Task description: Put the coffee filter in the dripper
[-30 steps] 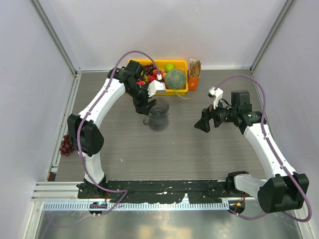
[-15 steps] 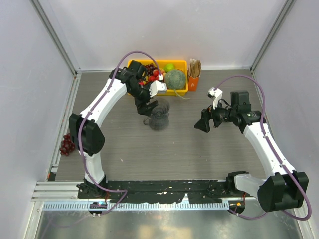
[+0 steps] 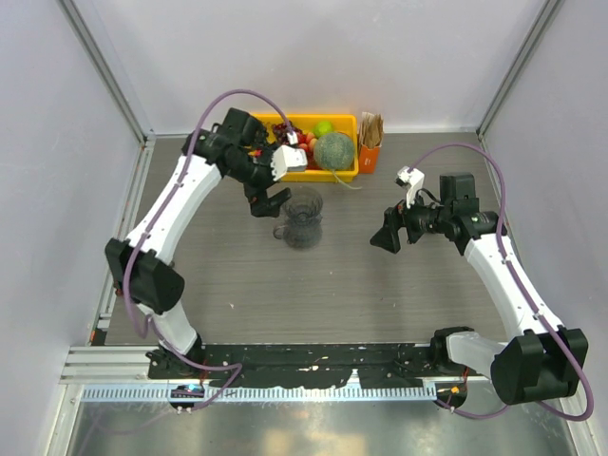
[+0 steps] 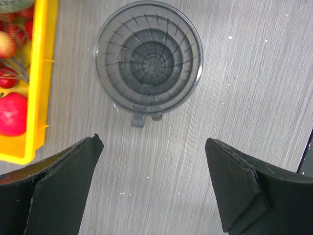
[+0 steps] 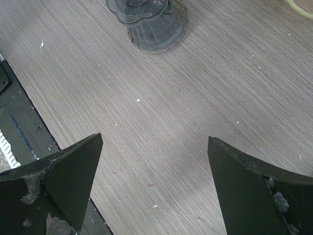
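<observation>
Found grapes (image 3: 124, 277) at the left edge of the counter (image 3: 361, 285), well apart from all else. Saw the left arm reaching to the far side, its pincer (image 3: 267, 202) spread wide and holding nothing. Noted a yellow bin (image 3: 344, 175) just behind it against the back wall, with red fruit (image 4: 12, 113), a small green fruit (image 3: 325, 127) and a melon (image 3: 334, 150) inside. Saw the bin's near wall just beside the left finger (image 4: 58, 186) in the left wrist view.

Found the dripper (image 3: 304, 220) on a glass pot just in front of the bin, apart from it. Stood upright, mouth up, long axis vertical, ribs showing down to the hole at the bottom. Had its small handle (image 4: 144, 118) pointing to the near left in the top view. Pointed straight at the gap of the left pincer (image 4: 152, 142) in that wrist view. Lay ahead of the fingertips there, centred between them, touched by neither.

Saw a pale loop (image 3: 347, 181) on the counter right of the dripper, at the bin's corner. Noted an orange box (image 3: 369, 157) with brown papers (image 3: 370, 126) just right of the bin.

Found the right pincer (image 3: 386, 234) well apart to the right of the dripper, spread wide, empty, aimed toward it. Saw only open counter between them. Caught the dripper (image 5: 149, 24) at the top edge of the right wrist view, far beyond the fingertips of that pincer (image 5: 155, 141).
</observation>
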Motion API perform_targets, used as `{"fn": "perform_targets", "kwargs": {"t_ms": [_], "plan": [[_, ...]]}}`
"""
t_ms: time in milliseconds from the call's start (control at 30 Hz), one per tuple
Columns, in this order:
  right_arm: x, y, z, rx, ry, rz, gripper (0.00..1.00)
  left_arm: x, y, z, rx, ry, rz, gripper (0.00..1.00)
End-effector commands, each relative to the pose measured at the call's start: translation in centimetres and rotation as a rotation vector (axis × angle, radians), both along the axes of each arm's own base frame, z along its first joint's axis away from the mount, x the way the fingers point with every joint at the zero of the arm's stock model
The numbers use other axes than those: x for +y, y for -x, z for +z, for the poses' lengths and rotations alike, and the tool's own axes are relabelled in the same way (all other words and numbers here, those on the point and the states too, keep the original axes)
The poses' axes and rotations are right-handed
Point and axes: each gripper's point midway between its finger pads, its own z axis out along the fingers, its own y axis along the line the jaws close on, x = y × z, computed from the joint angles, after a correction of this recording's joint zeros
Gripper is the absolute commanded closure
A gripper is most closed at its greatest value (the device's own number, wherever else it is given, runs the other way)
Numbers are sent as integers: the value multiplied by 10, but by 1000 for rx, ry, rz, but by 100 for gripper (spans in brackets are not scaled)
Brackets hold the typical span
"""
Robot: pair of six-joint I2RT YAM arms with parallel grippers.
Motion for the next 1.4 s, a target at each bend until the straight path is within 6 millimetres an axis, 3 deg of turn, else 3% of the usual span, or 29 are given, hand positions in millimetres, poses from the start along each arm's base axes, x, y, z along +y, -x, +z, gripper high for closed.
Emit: {"fn": "perform_targets", "kwargs": {"t_ms": [0,233,400,500,667,867,1000,1167,1300,1367], "plan": [[-1,0,16,-70,-8,3,4,17,23,47,-75,103,56,1],[-6,-4,23,-104,18,-24,5,53,38,71,-144,243,269,1],[-14,-9,26,-132,57,-56,4,85,43,73,-179,353,471,1],[-19,-9,28,-137,82,-70,4,108,44,61,-165,411,619,1],[-26,-10,27,-140,117,-95,4,141,50,26,-157,365,769,0],[-27,-8,20,-125,127,-92,5,186,66,-23,-36,213,817,1],[-28,-14,16,-110,140,-101,5,202,63,-37,-7,152,815,1],[-34,-45,23,-135,147,-181,5,199,51,-28,-16,185,789,1],[-44,-90,28,-153,182,-283,3,195,40,-23,-4,221,790,1],[-51,-118,47,-200,180,-366,0,193,38,-21,4,235,790,1]]}}
